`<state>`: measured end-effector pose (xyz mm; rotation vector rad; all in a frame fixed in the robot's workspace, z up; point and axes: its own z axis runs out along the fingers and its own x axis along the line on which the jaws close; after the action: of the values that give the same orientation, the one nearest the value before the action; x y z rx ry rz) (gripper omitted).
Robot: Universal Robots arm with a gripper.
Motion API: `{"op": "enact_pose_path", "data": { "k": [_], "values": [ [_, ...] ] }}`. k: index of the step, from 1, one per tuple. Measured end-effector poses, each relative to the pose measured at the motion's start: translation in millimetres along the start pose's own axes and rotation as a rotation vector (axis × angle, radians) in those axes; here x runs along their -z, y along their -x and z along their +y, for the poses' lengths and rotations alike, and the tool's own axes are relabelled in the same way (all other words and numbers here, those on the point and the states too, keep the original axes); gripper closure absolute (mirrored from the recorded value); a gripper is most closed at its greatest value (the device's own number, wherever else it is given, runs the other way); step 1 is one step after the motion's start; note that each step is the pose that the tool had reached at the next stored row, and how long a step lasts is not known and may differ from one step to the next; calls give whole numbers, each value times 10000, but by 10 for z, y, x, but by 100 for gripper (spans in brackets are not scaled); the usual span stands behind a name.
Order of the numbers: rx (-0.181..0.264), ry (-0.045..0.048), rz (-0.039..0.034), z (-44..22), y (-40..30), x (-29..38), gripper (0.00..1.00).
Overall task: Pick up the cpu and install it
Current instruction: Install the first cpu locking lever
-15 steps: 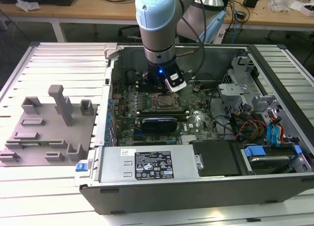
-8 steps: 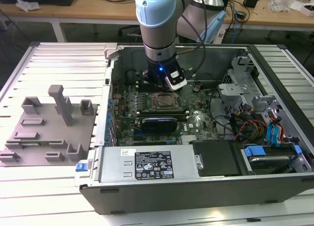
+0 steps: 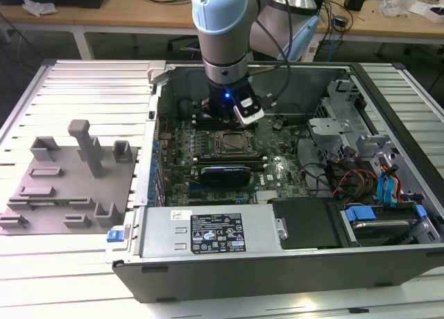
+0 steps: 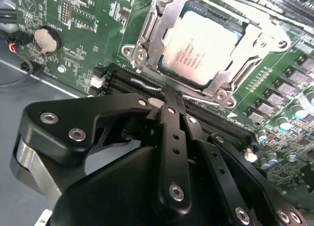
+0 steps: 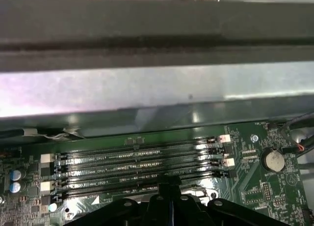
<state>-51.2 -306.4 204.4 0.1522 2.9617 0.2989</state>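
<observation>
The cpu (image 4: pixel 201 46) lies flat in the motherboard socket, silvery top up, with the metal socket frame (image 4: pixel 147 44) around it. In the exterior view it sits mid-board (image 3: pixel 232 144), just in front of the arm's wrist. My gripper (image 4: pixel 168 92) hangs just above the board beside the socket, over the memory slots (image 5: pixel 137 162). Its black fingers are pressed together with nothing between them. The gripper (image 3: pixel 223 121) stands a little behind the socket in the exterior view, and its tip (image 5: pixel 169 186) shows over the slots in the first wrist view.
The open computer case (image 3: pixel 291 263) holds a power supply (image 3: pixel 208 232) at the front and a drive cage (image 3: pixel 333 125) on the exterior view's right. A grey tray (image 3: pixel 69 173) with upright fixtures lies on the left. A coin battery (image 4: pixel 46 39) sits near the slots.
</observation>
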Motion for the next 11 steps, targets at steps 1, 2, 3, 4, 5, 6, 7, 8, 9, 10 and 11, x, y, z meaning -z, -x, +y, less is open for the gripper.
{"op": "enact_pose_path", "data": {
  "k": [1,2,3,4,5,6,7,8,9,10,11],
  "values": [
    [3,-16,-1,16,-2,-3,89],
    [6,-39,-3,40,-5,-9,89],
    [8,-52,-5,64,-8,-13,89],
    [9,-67,-8,82,-10,-18,89],
    [12,-80,-8,82,-10,-17,89],
    [17,-100,-9,82,-9,-17,89],
    [17,-108,-9,82,-10,-16,89],
    [16,-108,-10,82,-10,-16,89],
    [16,-108,-10,82,-10,-16,89],
    [16,-111,-8,83,-9,-10,89],
    [16,-108,-10,87,-6,8,89]
  ]
}}
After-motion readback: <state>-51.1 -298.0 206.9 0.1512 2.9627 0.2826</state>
